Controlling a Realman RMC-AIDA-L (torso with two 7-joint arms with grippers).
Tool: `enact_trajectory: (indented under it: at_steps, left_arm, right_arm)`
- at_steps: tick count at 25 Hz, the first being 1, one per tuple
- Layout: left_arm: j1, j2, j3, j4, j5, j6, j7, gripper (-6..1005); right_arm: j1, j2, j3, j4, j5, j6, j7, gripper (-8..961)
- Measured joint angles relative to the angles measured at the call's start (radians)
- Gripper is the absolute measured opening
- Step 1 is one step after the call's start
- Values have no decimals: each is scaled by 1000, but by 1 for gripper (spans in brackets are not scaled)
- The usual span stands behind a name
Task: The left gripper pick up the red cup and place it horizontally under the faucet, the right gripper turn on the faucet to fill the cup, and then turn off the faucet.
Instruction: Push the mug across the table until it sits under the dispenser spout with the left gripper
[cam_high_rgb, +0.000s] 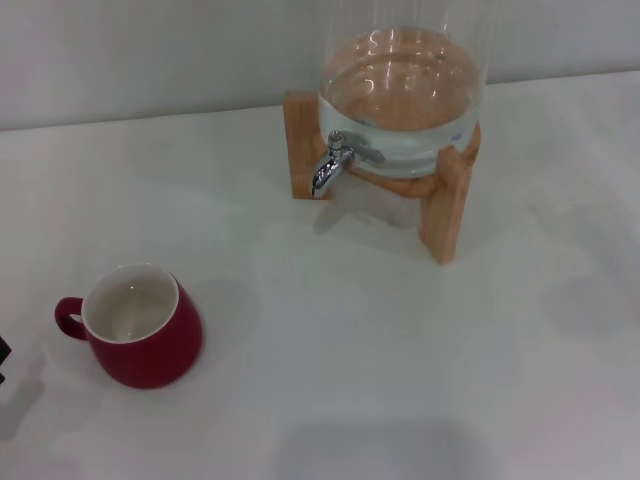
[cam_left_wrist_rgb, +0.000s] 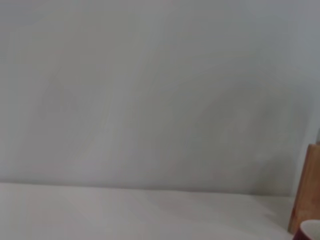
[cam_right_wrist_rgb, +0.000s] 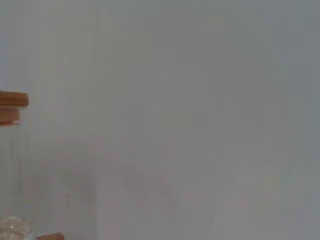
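Note:
The red cup (cam_high_rgb: 135, 325) stands upright on the white table at the front left, white inside, with its handle pointing left. Its rim just shows in the left wrist view (cam_left_wrist_rgb: 311, 231). The chrome faucet (cam_high_rgb: 333, 163) juts from the glass dispenser (cam_high_rgb: 405, 90) at the back centre, spout down, with nothing under it. Only a black sliver of my left gripper (cam_high_rgb: 3, 358) shows at the head view's left edge, just left of the cup and apart from it. My right gripper is out of view.
The dispenser holds clear water and sits on a wooden stand (cam_high_rgb: 450, 210), which also shows in the left wrist view (cam_left_wrist_rgb: 307, 190). Its wooden lid (cam_right_wrist_rgb: 12, 107) shows in the right wrist view. A grey wall runs behind the table.

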Motion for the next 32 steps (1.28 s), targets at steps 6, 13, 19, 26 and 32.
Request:
enact_trajectory:
  at_steps: [6,13,19,26,32]
  left_arm:
    - [-27,1,6,-1,20,45,-2,758]
    - [-66,1,7,-3,67,87,-6,758]
    - [-85,2,8,-3,99,104,-7,758]
    - [-102,3,10,-1,126,117,-8,759]
    - [-122,3,10,3,160,134,-27,759]
  right_arm:
    - [-3,1,0,0,0,0,0,719]
    - [-5,1,0,-8,0,1,0,719]
    - [-5,1,0,-10,0,2,0,719]
    - [-3,1,0,-12,0,1,-2,719]
    - [-1,1,0,-12,0,0,-2,719]
